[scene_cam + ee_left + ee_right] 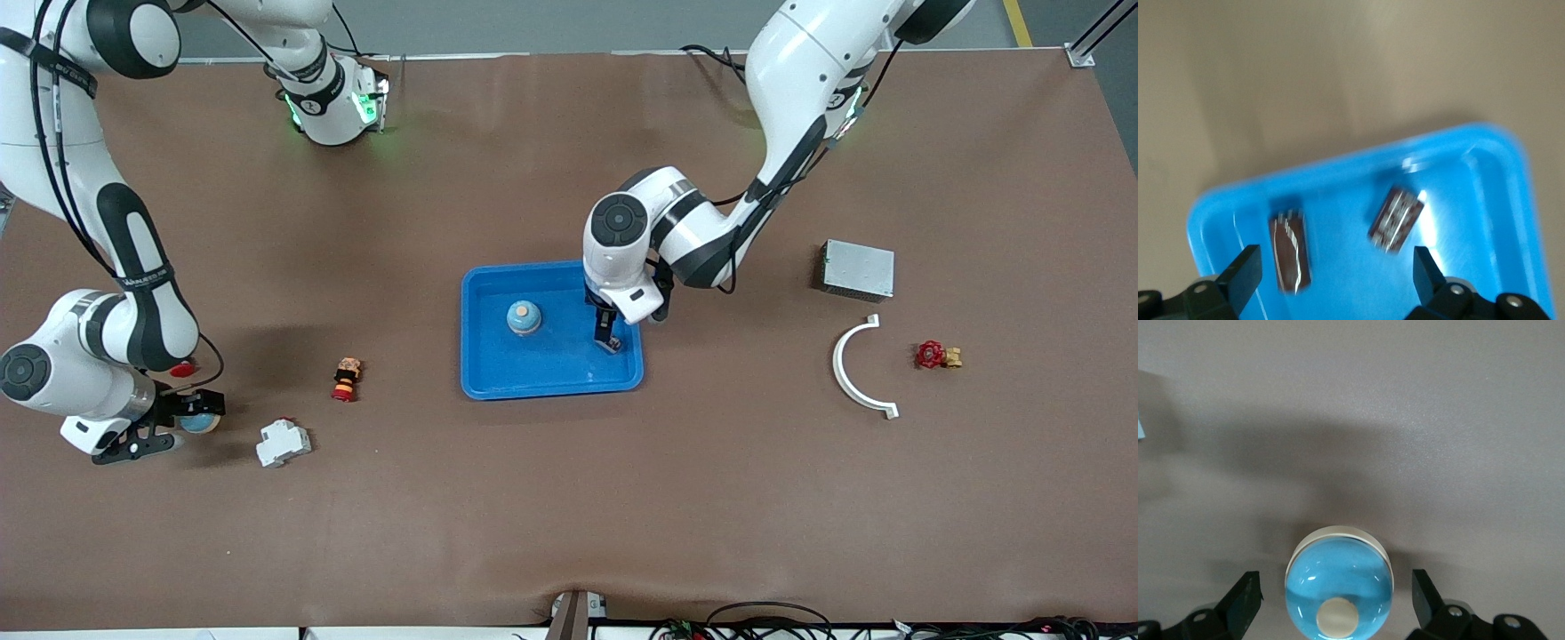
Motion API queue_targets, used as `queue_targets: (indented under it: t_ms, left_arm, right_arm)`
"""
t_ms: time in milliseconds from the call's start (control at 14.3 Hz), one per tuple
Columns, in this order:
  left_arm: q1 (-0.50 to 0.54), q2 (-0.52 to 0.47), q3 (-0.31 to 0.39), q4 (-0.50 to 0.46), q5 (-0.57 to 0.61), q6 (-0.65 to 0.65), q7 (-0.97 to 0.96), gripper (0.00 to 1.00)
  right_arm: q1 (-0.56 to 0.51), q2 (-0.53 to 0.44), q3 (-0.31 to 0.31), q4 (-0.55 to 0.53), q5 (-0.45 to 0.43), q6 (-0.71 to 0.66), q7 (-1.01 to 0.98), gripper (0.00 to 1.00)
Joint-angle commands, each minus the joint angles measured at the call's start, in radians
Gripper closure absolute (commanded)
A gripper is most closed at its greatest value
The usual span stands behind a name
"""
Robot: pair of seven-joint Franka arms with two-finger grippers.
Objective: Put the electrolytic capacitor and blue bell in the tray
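Currently left end effector [608, 343] open over tray [498, 378], which holds one blue bell [524, 317] and two capacitors. Right end effector [169, 427] open around second bell [1339, 584] on counter [569, 498], breaker [283, 442] beside.

The tray [498, 378] lies mid-table. A bell [524, 317] sits in it, toward the right arm's end. The left gripper [607, 342] hangs over the tray's opposite end, fingers [1241, 277] apart, above two small cylindrical parts [1290, 251] on the tray floor. The right gripper [182, 425] is at the right arm's end, fingers [1241, 605] apart, straddling a second bell [1339, 587] on the table.
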Motion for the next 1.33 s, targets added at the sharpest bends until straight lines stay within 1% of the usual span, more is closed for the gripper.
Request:
queue_targets:
  t_ms: [0, 140, 210, 280, 350, 420, 561, 631, 701, 841, 911, 1051, 1191, 1261]
  left_arm:
    - [0.035, -0.04, -0.003, 0.109, 0.044, -0.221, 0.203, 0.0]
    - [0.084, -0.061, -0.004, 0.179, 0.023, -0.289, 0.354, 0.0]
    - [0.11, -0.09, -0.003, 0.194, 0.024, -0.314, 0.426, 0.0]
    - [0.153, -0.118, -0.009, 0.197, 0.018, -0.322, 0.547, 0.0]
    - [0.199, -0.141, -0.015, 0.203, -0.015, -0.325, 0.68, 0.0]
    - [0.225, -0.171, -0.009, 0.211, -0.064, -0.329, 0.794, 0.0]
    - [0.287, -0.21, -0.01, 0.214, -0.092, -0.34, 1.009, 0.0]
    - [0.313, -0.222, -0.01, 0.214, -0.092, -0.373, 1.131, 0.0]
    - [0.324, -0.231, -0.007, 0.214, -0.092, -0.409, 1.206, 0.0]
    - [0.354, -0.271, -0.003, 0.216, -0.091, -0.44, 1.254, 0.0]
    - [0.38, -0.288, -0.01, 0.214, -0.092, -0.443, 1.261, 0.0]
    - [0.406, -0.329, -0.007, 0.216, -0.091, -0.458, 1.304, 0.0]
    - [0.426, -0.36, -0.006, 0.216, -0.096, -0.46, 1.33, 0.0]
    - [0.442, -0.369, -0.006, 0.216, -0.108, -0.46, 1.352, 0.0]
  right_arm:
    - [-0.021, 0.003, 0.018, -0.003, 0.003, 0.001, -0.018, 0.03]
    - [-0.021, 0.001, 0.019, -0.005, 0.003, -0.002, -0.019, 0.29]
    - [-0.021, 0.001, 0.018, -0.005, 0.001, -0.003, -0.019, 0.45]
    - [-0.021, 0.001, 0.018, -0.003, 0.003, -0.006, -0.015, 0.64]
    - [-0.021, -0.002, 0.019, -0.003, 0.003, -0.011, -0.011, 0.88]
    - [-0.018, -0.005, 0.019, -0.003, 0.003, -0.018, -0.006, 1.0]
    - [-0.009, -0.018, 0.027, 0.011, 0.015, -0.087, 0.015, 1.0]
    - [-0.001, -0.038, 0.035, 0.012, 0.021, -0.126, 0.053, 1.0]
    - [0.013, -0.07, 0.045, 0.012, 0.023, -0.178, 0.104, 1.0]
    - [0.051, -0.159, 0.058, 0.012, 0.023, -0.323, 0.226, 1.0]
    - [0.083, -0.196, 0.059, 0.012, 0.03, -0.372, 0.3, 1.0]
    - [0.132, -0.259, 0.059, 0.009, 0.101, -0.451, 0.404, 1.0]
    - [0.172, -0.297, 0.058, 0.008, 0.185, -0.489, 0.466, 1.0]
    - [0.204, -0.313, 0.058, 0.008, 0.192, -0.496, 0.533, 1.0]
